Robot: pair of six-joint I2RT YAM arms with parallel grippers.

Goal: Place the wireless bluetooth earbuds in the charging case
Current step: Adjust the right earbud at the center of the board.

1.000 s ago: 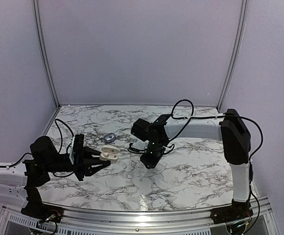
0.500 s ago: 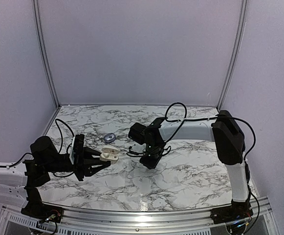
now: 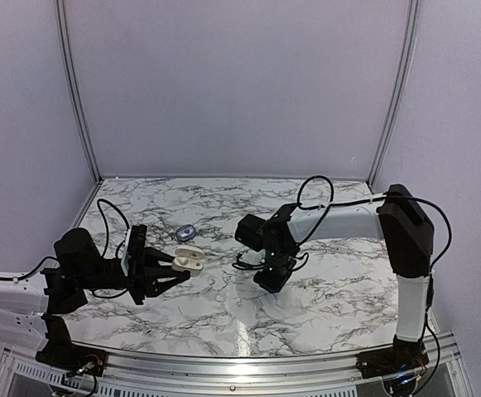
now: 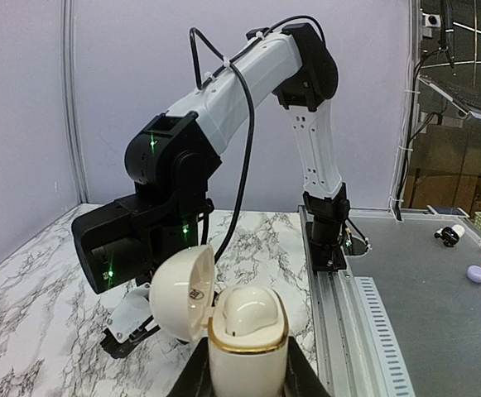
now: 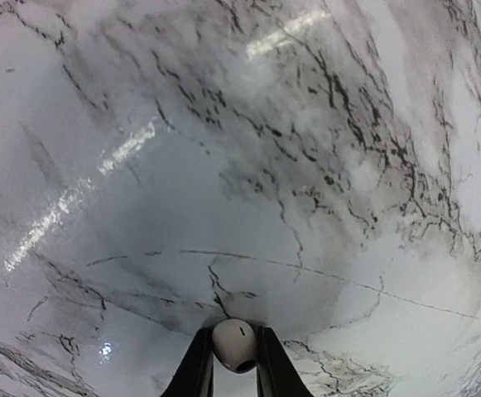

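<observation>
The charging case [image 4: 247, 351] is cream-white with a gold rim, and my left gripper [image 4: 247, 368] is shut on its body, holding it upright above the marble. Its lid [image 4: 180, 294] hangs open toward the back. One earbud [image 4: 248, 312] sits in the case. In the top view the case [image 3: 189, 260] is at the left gripper's [image 3: 174, 266] tip, left of centre. My right gripper [image 5: 234, 354] is shut on a second pale earbud [image 5: 234, 343], just above the table. In the top view the right gripper [image 3: 271, 279] points down at mid-table, to the right of the case.
A small blue-grey oval object [image 3: 185, 233] lies on the marble table [image 3: 323, 289] behind the case. Pale walls close the back and sides. A metal rail [image 3: 248, 364] runs along the near edge. The right arm [image 4: 223, 99] stands right in front of the left wrist camera.
My right gripper has shifted a little right and toward the near edge, and its jaws have closed on the earbud. The left gripper and the case have barely moved.
</observation>
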